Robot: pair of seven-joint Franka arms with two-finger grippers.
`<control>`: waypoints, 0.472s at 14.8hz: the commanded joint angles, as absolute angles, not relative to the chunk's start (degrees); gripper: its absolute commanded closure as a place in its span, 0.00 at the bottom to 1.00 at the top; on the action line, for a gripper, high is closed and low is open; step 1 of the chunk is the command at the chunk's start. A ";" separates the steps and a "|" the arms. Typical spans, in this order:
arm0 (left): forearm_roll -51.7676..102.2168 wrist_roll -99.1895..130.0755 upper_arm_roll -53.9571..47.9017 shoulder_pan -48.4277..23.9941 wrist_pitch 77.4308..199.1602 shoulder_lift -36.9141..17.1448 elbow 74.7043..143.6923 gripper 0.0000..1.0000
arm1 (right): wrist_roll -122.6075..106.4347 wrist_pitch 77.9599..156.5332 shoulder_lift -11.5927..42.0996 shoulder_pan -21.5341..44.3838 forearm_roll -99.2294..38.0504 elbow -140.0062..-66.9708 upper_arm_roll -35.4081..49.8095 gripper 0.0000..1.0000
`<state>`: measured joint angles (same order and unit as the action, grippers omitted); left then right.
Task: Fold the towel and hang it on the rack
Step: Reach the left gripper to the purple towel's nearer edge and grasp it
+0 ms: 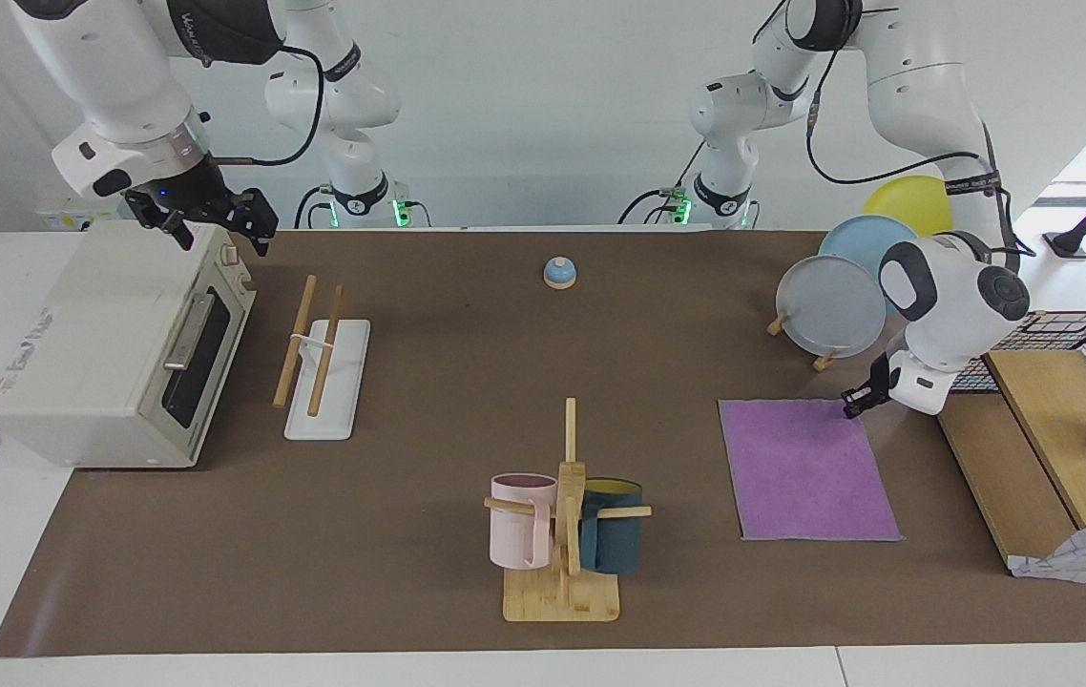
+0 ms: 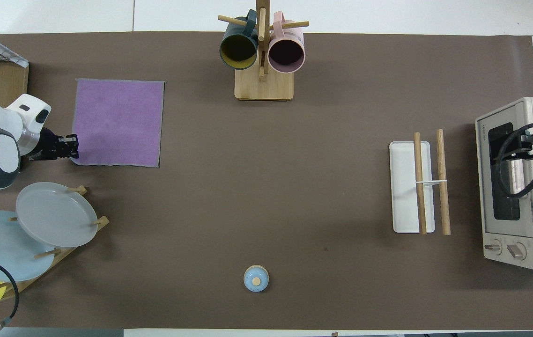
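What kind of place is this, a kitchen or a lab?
Probably a robot lab staged as a kitchen: two white robot arms stand at a brown-covered table holding a cream toaster oven, a bamboo mug tree and a wooden plate stand.

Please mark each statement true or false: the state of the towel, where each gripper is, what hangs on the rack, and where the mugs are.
1. The towel lies flat, purple face up. True.
2. The left gripper is shut at the towel's corner. True.
3. The towel hangs on the rack. False: the rods are bare.
4. The right gripper is over the mug tree. False: it is over the toaster oven.
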<state>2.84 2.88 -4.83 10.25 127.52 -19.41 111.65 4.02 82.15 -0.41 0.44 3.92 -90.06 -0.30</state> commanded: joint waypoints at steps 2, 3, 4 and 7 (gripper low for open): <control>3.34 -5.87 -4.92 10.64 126.74 -17.23 112.24 1.00 | 2.72 81.74 -0.70 0.09 2.90 -90.35 -0.35 0.00; 3.25 -6.93 -4.92 10.46 126.48 -16.44 112.24 1.00 | 2.72 81.74 -0.70 0.09 2.90 -90.35 -0.35 0.00; 3.16 -7.73 -5.01 10.11 126.30 -15.91 112.15 1.00 | 2.72 81.74 -0.70 0.09 2.90 -90.35 -0.35 0.00; 2.90 -8.79 -5.36 8.36 122.53 -13.89 109.79 1.00 | 2.72 81.74 -0.62 0.09 2.90 -90.35 -0.35 0.00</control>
<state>2.84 -7.29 -5.43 9.96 126.15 -16.27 110.94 4.02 82.15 -0.41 0.44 3.93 -90.06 -0.30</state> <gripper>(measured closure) 0.982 0.000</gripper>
